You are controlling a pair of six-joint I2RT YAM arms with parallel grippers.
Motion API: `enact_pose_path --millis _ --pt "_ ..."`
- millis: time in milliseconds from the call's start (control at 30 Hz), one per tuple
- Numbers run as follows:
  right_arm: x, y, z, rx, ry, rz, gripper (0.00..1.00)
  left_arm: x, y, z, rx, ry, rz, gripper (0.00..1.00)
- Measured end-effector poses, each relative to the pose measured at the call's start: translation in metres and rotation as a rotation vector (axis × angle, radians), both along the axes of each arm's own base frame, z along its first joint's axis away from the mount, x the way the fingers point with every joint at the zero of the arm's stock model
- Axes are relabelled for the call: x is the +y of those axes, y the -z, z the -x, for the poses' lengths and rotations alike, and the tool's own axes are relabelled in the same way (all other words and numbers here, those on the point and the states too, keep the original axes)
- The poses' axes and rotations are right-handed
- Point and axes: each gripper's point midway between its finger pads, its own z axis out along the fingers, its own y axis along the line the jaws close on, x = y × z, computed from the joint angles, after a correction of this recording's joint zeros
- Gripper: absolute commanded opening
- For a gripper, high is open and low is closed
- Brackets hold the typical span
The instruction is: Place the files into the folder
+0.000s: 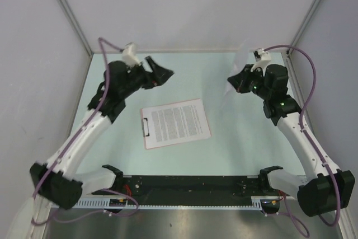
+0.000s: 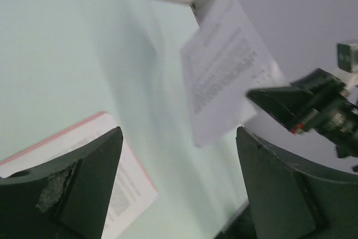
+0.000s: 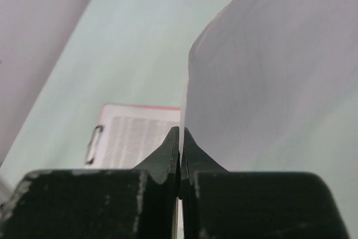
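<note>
The pink folder point(image 1: 179, 143) lies flat at the table's middle, its metal clip point(image 1: 145, 128) at the left short edge. One printed sheet point(image 1: 176, 122) lies on it. My right gripper point(image 1: 234, 82) is shut on a second sheet point(image 1: 237, 66) and holds it upright in the air, right of the folder and further back. In the right wrist view the jaws point(image 3: 180, 132) pinch this sheet's point(image 3: 268, 71) edge, with the folder point(image 3: 140, 106) beyond. My left gripper point(image 1: 162, 72) is open and empty, raised behind the folder's left part; its view shows the held sheet point(image 2: 224, 82) and the folder point(image 2: 67, 132).
White enclosure walls with metal corner posts point(image 1: 67, 9) close in the back and both sides. The table surface point(image 1: 196, 76) is pale green. A black rail point(image 1: 190, 186) with the arm bases runs along the near edge.
</note>
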Motion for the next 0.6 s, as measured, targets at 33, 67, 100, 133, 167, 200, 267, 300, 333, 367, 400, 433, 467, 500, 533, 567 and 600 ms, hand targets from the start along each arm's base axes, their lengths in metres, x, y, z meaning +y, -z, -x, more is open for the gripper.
enact_pose_path --millis 33,67,100,133,167,200,267,300,333,367,400,433,467,500,533,567,600 --pt "0.016 -0.011 0.009 -0.017 -0.059 -0.004 0.0 0.019 0.001 0.005 -0.016 -0.039 -0.003 0.87" --pt "0.03 -0.019 0.019 -0.028 -0.113 -0.01 0.0 0.04 0.008 0.014 -0.02 -0.083 -0.013 0.87" --pt "0.046 -0.026 0.029 -0.036 -0.177 -0.021 0.0 0.059 0.023 0.026 -0.005 -0.12 -0.035 0.87" --pt "0.063 -0.033 0.04 -0.04 -0.245 -0.038 0.0 0.07 0.038 0.036 0.018 -0.14 -0.057 0.87" --pt "0.075 -0.036 0.049 -0.039 -0.296 -0.051 0.0 0.078 0.049 0.045 0.03 -0.153 -0.075 0.88" --pt "0.091 -0.039 0.063 -0.028 -0.366 -0.079 0.0 0.088 0.065 0.052 0.059 -0.175 -0.1 0.88" --pt "0.124 -0.044 0.093 0.001 -0.517 -0.135 0.0 0.104 0.098 0.064 0.129 -0.206 -0.154 0.88" --pt "0.136 -0.045 0.104 0.017 -0.574 -0.156 0.0 0.108 0.108 0.069 0.153 -0.216 -0.17 0.88" --pt "0.151 -0.046 0.119 0.039 -0.65 -0.183 0.0 0.114 0.118 0.074 0.175 -0.229 -0.19 0.88" --pt "0.16 -0.045 0.128 0.058 -0.699 -0.199 0.0 0.119 0.125 0.078 0.192 -0.241 -0.202 0.88" --pt "0.169 -0.043 0.138 0.088 -0.757 -0.214 0.0 0.122 0.129 0.082 0.201 -0.251 -0.211 0.88" --pt "0.175 -0.038 0.144 0.114 -0.795 -0.221 0.0 0.126 0.13 0.085 0.204 -0.265 -0.216 0.88" --pt "0.179 -0.032 0.147 0.146 -0.823 -0.224 0.0 0.129 0.131 0.087 0.2 -0.278 -0.219 0.88" --pt "0.18 -0.025 0.147 0.178 -0.84 -0.227 0.0 0.132 0.131 0.088 0.192 -0.292 -0.219 0.88" --pt "0.18 -0.017 0.145 0.218 -0.848 -0.235 0.0 0.134 0.13 0.089 0.184 -0.299 -0.217 0.88" --pt "0.178 -0.007 0.142 0.256 -0.848 -0.251 0.0 0.136 0.132 0.091 0.177 -0.308 -0.216 0.88" --pt "0.173 0.003 0.141 0.297 -0.846 -0.274 0.0 0.138 0.133 0.092 0.176 -0.315 -0.217 0.88"
